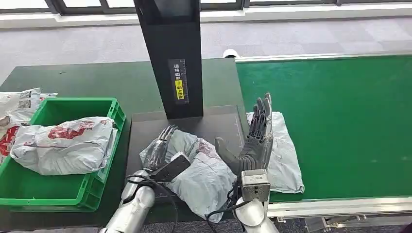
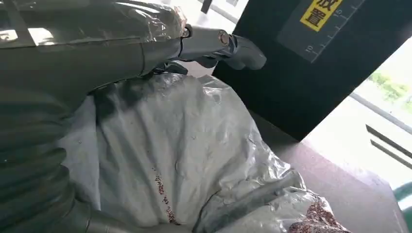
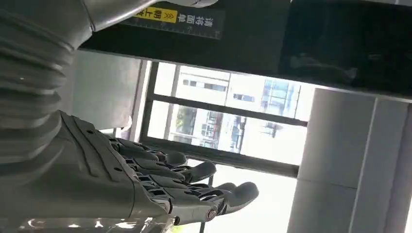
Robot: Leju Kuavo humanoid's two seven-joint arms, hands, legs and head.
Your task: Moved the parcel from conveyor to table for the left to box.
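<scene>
The left hand [image 1: 160,148] rests fingers-down on a grey parcel [image 1: 204,172] lying on the dark scanner plate [image 1: 145,131]; whether it grips is unclear. The right hand [image 1: 255,138] stands upright, fingers straight, holding nothing.

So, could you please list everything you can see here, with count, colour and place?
Parcels: at least four, grey-white plastic bags. One on the dark plate under the left hand; one on the conveyor edge behind the right hand; one in the bin; one or more on the table left of the bin.
Bin: one, green, on the table at left.
Table: one, dark green, left half.
Plate: one, dark grey, at the post's foot.
Post: one, black, yellow label, upright at centre.
Conveyor: one, bright green belt, at right.
Left hand: one, grey, resting on the plate's parcel.
Right hand: one, grey, raised, fingers straight, holding nothing.
</scene>
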